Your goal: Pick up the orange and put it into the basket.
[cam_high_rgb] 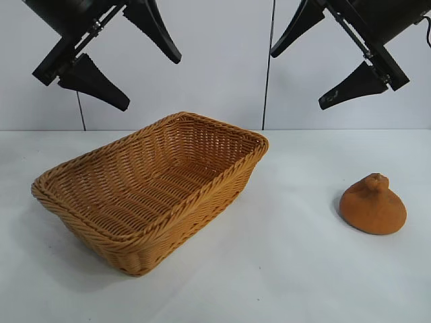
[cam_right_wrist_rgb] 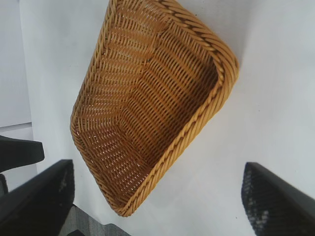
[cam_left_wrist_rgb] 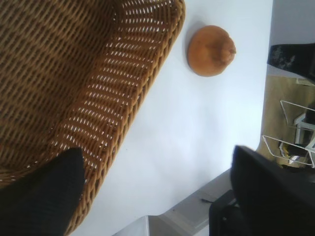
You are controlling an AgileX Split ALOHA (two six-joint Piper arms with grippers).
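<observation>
The orange (cam_high_rgb: 372, 205), dull brownish-orange with a knobby neck, sits on the white table at the right; it also shows in the left wrist view (cam_left_wrist_rgb: 210, 50). The wicker basket (cam_high_rgb: 168, 222) stands at left-centre, empty, and shows in both wrist views (cam_left_wrist_rgb: 133, 103) (cam_right_wrist_rgb: 197, 125). My left gripper (cam_high_rgb: 148, 77) hangs open high above the basket's back left. My right gripper (cam_high_rgb: 300, 74) hangs open high above the table, up and left of the orange. Neither holds anything.
The white table (cam_high_rgb: 289, 269) runs from a pale back wall to the front. Beyond the table's edge, the left wrist view shows a wire rack (cam_left_wrist_rgb: 295, 132) and clutter.
</observation>
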